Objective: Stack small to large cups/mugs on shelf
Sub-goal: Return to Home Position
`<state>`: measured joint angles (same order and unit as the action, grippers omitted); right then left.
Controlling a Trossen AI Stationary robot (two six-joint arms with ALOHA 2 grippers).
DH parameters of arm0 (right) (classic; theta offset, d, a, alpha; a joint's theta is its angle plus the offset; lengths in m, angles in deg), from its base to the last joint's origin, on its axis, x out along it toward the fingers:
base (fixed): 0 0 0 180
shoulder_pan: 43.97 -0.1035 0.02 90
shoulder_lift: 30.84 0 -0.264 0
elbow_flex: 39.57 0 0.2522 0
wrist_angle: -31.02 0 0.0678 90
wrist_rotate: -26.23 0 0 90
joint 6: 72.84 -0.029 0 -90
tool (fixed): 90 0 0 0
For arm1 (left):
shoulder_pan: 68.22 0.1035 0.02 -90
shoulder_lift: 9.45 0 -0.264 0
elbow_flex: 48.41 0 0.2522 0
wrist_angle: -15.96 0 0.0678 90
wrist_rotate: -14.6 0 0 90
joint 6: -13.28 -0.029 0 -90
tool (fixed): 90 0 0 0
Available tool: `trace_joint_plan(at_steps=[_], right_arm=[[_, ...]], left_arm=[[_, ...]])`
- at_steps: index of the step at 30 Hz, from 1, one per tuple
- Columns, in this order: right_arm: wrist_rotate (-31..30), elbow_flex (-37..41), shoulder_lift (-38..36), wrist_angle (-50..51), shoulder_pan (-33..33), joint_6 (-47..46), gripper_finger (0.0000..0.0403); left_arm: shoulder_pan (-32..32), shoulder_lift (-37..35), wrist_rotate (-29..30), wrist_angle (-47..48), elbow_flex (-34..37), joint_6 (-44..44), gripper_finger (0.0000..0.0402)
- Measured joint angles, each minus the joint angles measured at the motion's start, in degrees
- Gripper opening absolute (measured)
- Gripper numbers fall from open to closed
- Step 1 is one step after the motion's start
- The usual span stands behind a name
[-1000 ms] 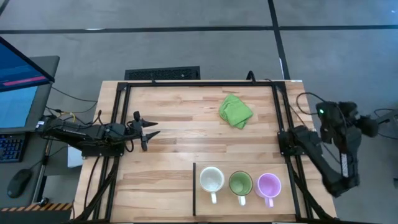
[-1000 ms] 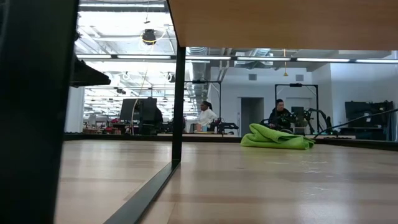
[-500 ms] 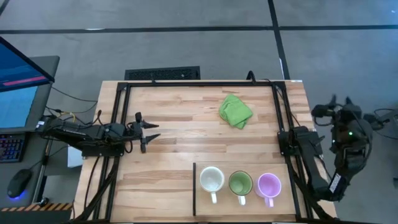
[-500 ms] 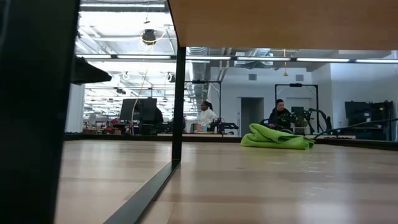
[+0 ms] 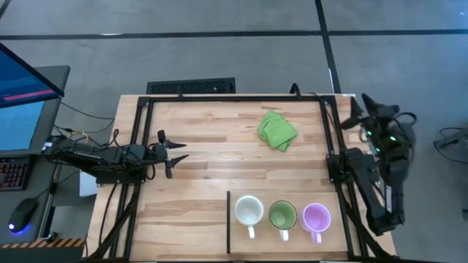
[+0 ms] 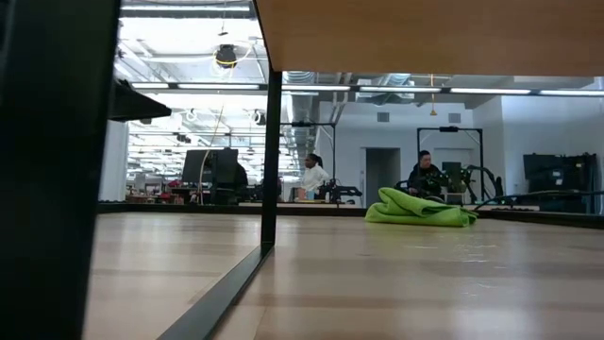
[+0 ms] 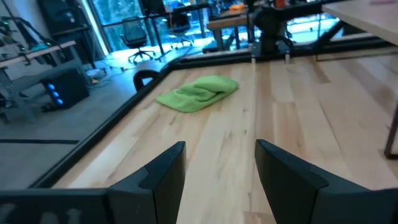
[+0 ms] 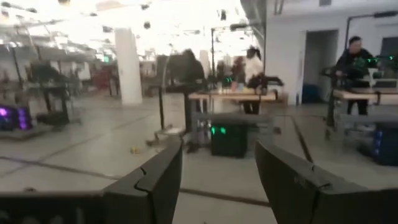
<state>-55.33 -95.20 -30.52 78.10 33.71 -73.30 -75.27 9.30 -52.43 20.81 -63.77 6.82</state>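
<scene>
Mugs (image 5: 282,215) sit rowed on the shelf (image 5: 292,197), behind and well apart from the empty, parted right claw (image 8: 219,149); left claw (image 7: 220,149) waits open.

Black jointed left arm (image 5: 102,155), right arm (image 5: 371,184)

The pale plank-wood tabletop (image 5: 212,157) is smooth, with visible grain and a low sheen. The crumpled bright green cloth (image 5: 276,130) looks soft and matt. 3 small handled mugs look smooth, like glazed ceramic: the cream mug (image 5: 248,211), the green mug (image 5: 283,215) and the light purple mug (image 5: 316,217). The thin black strip (image 5: 229,219) beside them is matt.
</scene>
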Motion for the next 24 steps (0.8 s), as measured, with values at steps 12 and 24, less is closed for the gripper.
trace_joint_plan(at_steps=[12,24], right_arm=[[2.14,23.09,0.01,-25.24,-3.58,-3.49,0.0225],[-6.32,34.02,0.00,-36.40,-17.87,3.71,0.0225]], left_arm=[[0.02,-0.02,0.34,-1.44,0.00,0.07,0.0185],[0.02,-0.03,3.43,-5.10,0.00,-4.69,0.0185]])
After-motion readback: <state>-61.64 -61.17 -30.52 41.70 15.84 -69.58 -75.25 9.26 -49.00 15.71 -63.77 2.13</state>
